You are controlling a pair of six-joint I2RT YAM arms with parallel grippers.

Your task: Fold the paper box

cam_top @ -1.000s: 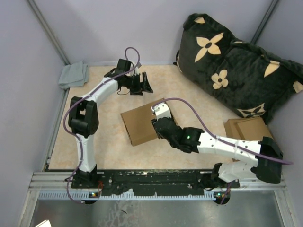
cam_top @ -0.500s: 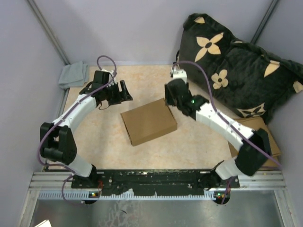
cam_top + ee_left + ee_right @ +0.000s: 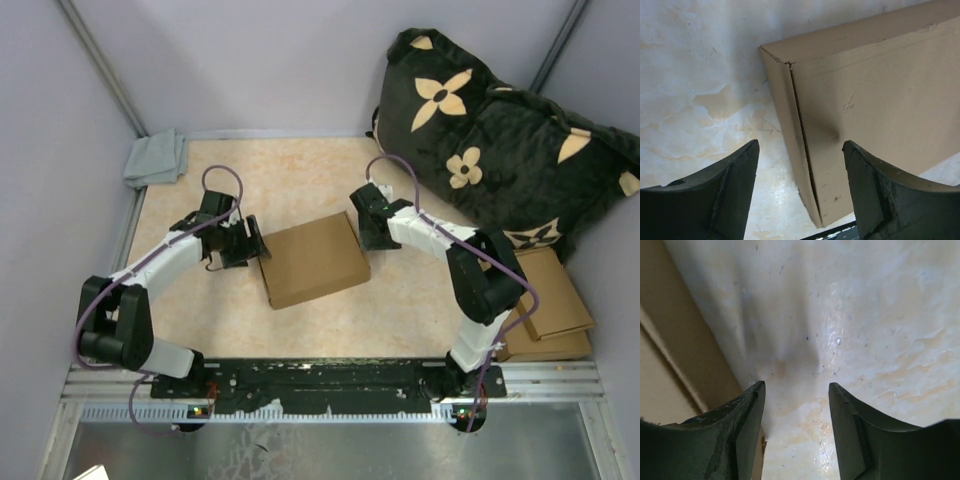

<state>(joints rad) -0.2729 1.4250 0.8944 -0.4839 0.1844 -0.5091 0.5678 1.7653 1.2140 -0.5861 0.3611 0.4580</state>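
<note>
1. Top external view, near right: a stack of cardboard pieces lies on the counter, partly behind the right arm.
2. Mid-counter, the paper box lies flat and closed, turned slightly askew.
3. The left hand is at the box's left edge. The left wrist view shows its fingers wide apart, with the box's edge between them, not clamped.
4. The right hand is just off the box's far right corner. The right wrist view shows its fingers parted over bare counter, holding nothing.
5. At the far right leans a black flowered cushion; at the far left lies a grey cloth.
</note>
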